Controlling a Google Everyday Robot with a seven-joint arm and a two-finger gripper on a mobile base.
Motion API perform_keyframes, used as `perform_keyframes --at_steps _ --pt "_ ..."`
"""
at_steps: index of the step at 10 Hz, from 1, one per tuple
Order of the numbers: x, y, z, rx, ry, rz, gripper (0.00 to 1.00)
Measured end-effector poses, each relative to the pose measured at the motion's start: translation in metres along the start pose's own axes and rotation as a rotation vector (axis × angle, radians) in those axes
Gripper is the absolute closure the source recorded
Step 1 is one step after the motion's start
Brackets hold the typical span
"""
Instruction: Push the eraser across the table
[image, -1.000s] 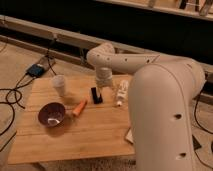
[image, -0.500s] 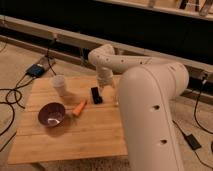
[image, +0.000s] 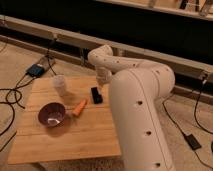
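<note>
Eraser (image: 96, 95): small black block lying on the wooden surface (image: 75, 137), in the back half, right of centre, long side running roughly front to back. Claw (image: 103, 80) hanging just behind it and slightly to its right, at the end of the white arm (image: 135, 100) looping up from the lower right and bending down over the back edge. Very near the eraser; touching or apart, cannot tell. How wide the claw stands, cannot tell either, lost against the arm's own bulk.

Orange carrot-shaped piece (image: 79, 107) just left of and in front of the eraser, slanted, close but apart. Purple bowl (image: 51, 114) further left, upright, near the left edge. White cup (image: 59, 84) upright near the back-left corner.

Broad bare planks across the front half left of the arm, up to the front edge. Bare strip also between cup and eraser along the back. Right edge of the surface hidden behind the arm.

On the floor to the left, black cables (image: 12, 97) and a dark box (image: 36, 70); to the right, a power brick (image: 192, 141) on its cable.
</note>
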Motion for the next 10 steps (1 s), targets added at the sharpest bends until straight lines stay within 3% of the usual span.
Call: perform_keyframes --at_steps 4,10 --pt "-0.027 -0.011 0.015 0.001 -0.012 -0.047 0.35" --pt "-0.059 0.002 0.016 -0.009 -0.032 -0.154 0.35"
